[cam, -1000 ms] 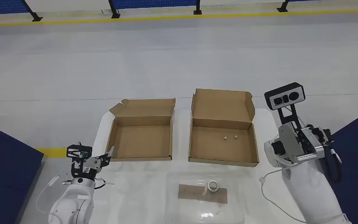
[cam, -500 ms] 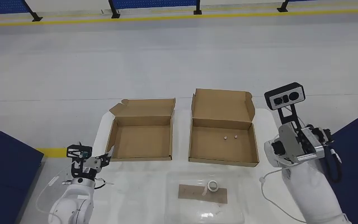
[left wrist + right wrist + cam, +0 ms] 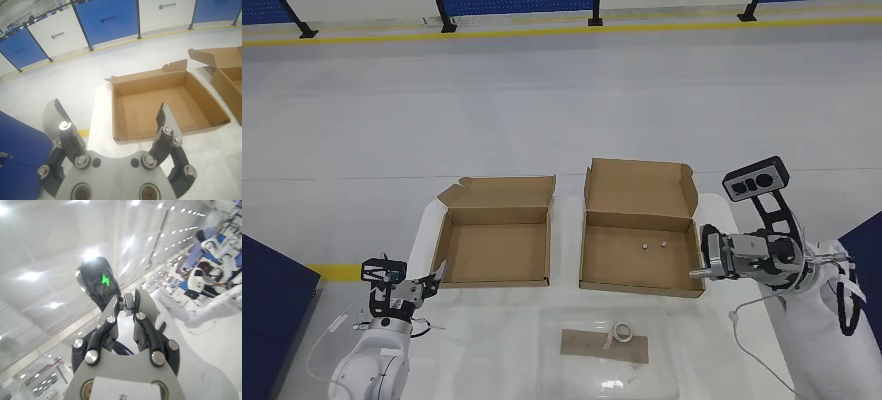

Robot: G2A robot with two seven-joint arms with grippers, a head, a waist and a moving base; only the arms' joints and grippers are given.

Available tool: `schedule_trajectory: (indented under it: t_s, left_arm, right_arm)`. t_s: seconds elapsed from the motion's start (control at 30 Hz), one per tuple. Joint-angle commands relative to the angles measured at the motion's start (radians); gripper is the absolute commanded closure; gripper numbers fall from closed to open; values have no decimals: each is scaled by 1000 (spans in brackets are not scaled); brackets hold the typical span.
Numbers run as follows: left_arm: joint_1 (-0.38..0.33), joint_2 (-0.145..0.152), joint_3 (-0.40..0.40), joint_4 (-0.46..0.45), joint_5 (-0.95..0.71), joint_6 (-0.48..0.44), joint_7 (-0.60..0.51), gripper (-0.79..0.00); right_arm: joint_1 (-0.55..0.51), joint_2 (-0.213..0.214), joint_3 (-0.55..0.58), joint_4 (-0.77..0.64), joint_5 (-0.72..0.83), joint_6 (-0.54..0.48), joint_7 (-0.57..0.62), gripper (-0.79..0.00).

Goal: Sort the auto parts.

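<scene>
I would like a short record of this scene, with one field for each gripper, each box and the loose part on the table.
left gripper: open, holds nothing, in front of the left box
right gripper: shut on a small metal part
left box: lid open, nothing inside
right box: lid open, two small parts on its floor
white ring: lies on a brown card, in front of the boxes

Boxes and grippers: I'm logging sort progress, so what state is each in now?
Left box: lid open, empty.
Right box: lid open, holds two small parts.
Left gripper: open, empty.
Right gripper: shut on a small metal part.
</scene>
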Motion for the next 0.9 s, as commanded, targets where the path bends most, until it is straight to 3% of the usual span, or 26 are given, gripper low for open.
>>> schedule_trajectory:
  t_s: [0.0, 0.2, 0.6, 0.87]
  left_arm:
    - [0, 0, 0, 0, 0, 0, 0, -785]
    - [0, 0, 0, 0, 0, 0, 0, -785]
    - [0, 0, 0, 0, 0, 0, 0, -785]
    - [0, 0, 0, 0, 0, 0, 0, -785]
  right_arm:
    - [-29, 7, 44, 3, -101, 7, 5, 0]
    - [-118, 23, 136, 11, -296, -10, 36, 0]
    - [-123, 25, 143, 9, -332, -13, 22, 0]
    - [-100, 48, 160, -19, -756, 110, -146, 0]
